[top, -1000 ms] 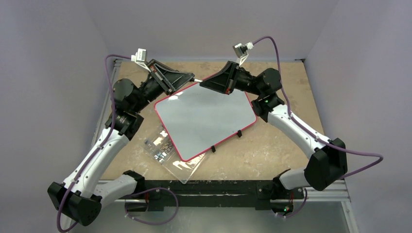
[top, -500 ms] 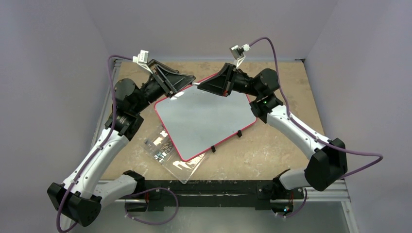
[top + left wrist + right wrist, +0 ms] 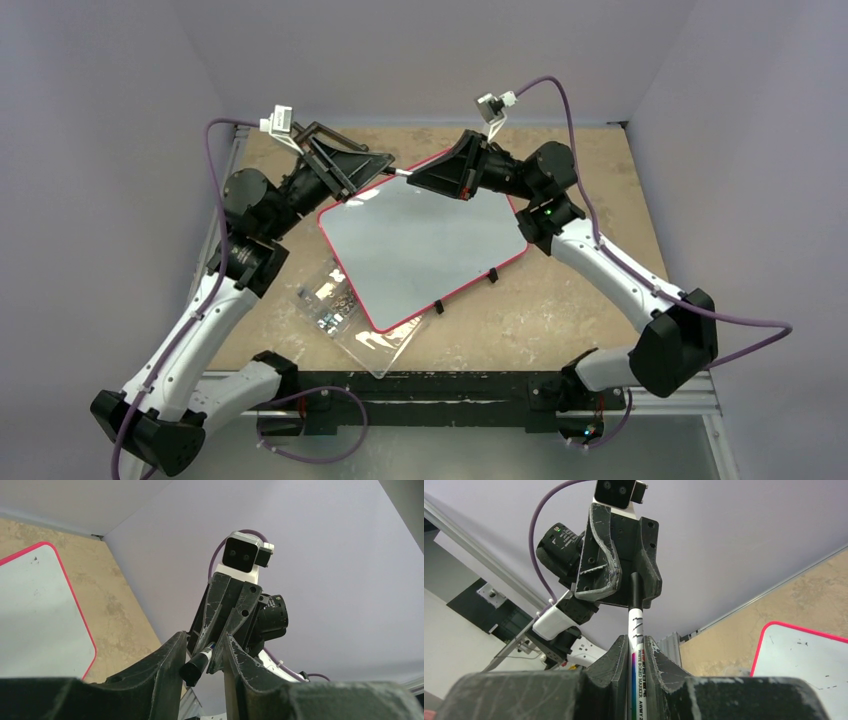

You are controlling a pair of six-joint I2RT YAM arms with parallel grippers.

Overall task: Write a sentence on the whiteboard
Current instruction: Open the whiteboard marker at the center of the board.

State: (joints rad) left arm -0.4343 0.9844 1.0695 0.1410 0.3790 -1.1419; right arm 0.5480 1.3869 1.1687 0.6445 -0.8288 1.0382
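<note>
The whiteboard (image 3: pixel 420 250) lies flat on the table, white with a red rim, and bears only a few small specks. No sentence shows on it. It also shows in the left wrist view (image 3: pixel 35 615) and the right wrist view (image 3: pixel 809 665). My right gripper (image 3: pixel 412 178) is shut on a whiteboard marker (image 3: pixel 636 630) and holds it in the air above the board's far edge. My left gripper (image 3: pixel 385 165) faces it, open, with its fingers on both sides of the marker's black cap (image 3: pixel 197 665) and a gap beside the cap.
A clear plastic box of screws (image 3: pixel 345 315) lies against the board's near-left edge. The lilac walls stand close behind and beside both arms. A metal rail (image 3: pixel 450 385) runs along the table's near edge.
My left arm has shifted slightly left, with its fingers still at the marker's cap. My right gripper has edged slightly left with the marker.
</note>
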